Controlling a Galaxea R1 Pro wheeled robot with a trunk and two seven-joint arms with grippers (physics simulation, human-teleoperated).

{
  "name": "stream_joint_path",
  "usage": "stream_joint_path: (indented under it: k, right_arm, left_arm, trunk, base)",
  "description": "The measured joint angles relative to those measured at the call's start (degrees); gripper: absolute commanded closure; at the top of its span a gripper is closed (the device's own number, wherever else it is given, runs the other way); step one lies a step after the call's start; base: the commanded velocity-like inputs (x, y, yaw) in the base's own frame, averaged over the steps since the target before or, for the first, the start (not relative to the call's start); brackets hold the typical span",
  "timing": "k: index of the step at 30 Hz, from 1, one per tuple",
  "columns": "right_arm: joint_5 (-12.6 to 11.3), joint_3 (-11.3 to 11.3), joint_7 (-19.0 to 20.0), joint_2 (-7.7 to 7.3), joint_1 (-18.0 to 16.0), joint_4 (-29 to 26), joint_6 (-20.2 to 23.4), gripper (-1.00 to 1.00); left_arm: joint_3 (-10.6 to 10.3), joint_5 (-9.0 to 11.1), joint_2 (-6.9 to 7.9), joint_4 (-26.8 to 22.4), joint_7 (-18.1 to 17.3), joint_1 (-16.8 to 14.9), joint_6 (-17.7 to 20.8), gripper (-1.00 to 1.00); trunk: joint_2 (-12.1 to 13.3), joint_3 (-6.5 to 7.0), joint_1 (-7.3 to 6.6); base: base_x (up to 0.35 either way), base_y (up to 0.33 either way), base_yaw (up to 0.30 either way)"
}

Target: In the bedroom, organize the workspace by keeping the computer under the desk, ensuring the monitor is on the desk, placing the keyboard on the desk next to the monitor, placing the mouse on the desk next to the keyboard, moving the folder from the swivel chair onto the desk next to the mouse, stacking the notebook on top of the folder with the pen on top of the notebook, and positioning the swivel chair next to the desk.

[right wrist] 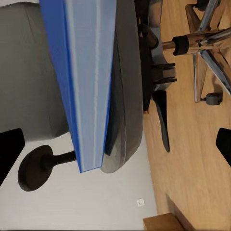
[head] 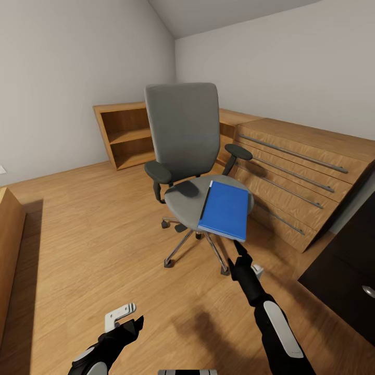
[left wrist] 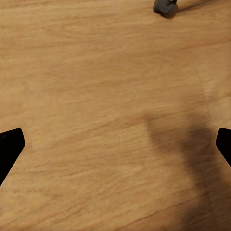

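- Lying flat on the one grey swivel chair (head: 187,156), a single blue rectangular folder (head: 225,211) overhangs the seat's front edge, long axis front-to-back.
- Right claw (head: 238,250) spread just before the folder's near edge.
- Left claw (head: 133,323) spread above wooden floor (head: 78,234).

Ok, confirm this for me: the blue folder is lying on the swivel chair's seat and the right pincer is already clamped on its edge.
Not quite. The blue folder does lie on the swivel chair seat, but the right pincer is open and short of it; the right wrist view shows its fingertips spread wide with the folder edge ahead, ungripped.
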Motion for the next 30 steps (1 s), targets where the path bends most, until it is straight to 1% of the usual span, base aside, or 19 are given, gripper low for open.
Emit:
stream_joint_path:
  k: [5,8,20,26,30]
  right_arm:
    - [1.73,0.24,0.50,-0.05,0.04,-0.43,0.06,-1.00]
    - [2.29,0.26,0.56,-0.06,0.05,-0.48,0.03,-1.00]
    - [2.73,0.12,0.29,-0.14,0.05,-0.41,-0.12,-1.00]
    - [2.74,0.06,0.15,-0.15,0.05,-0.41,-0.21,-1.00]
    - [2.74,-0.03,0.14,-0.15,0.05,-0.41,-0.23,-1.00]
  left_arm:
    - [0.00,0.00,0.00,0.01,-0.02,0.00,-0.05,-1.00]
    - [0.00,0.00,0.06,0.01,-0.07,0.00,-0.06,-1.00]
    - [0.00,0.08,0.09,0.09,-0.34,0.00,-0.07,-1.00]
    - [-0.04,0.09,0.09,0.09,-0.35,0.00,-0.07,-1.00]
    - [-0.04,0.09,0.09,0.09,-0.35,0.00,-0.07,-1.00]
  trunk:
    - [0.00,0.00,0.00]
    - [0.00,0.00,0.00]
    - [0.00,0.00,0.00]
    - [0.00,0.00,-0.02]
    - [0.00,0.00,0.00]
  base:
    - [0.000,0.000,0.000]
    - [0.000,0.000,0.000]
    - [0.031,0.000,0.000]
    - [0.152,0.000,0.000]
    - [0.062,0.000,0.000]
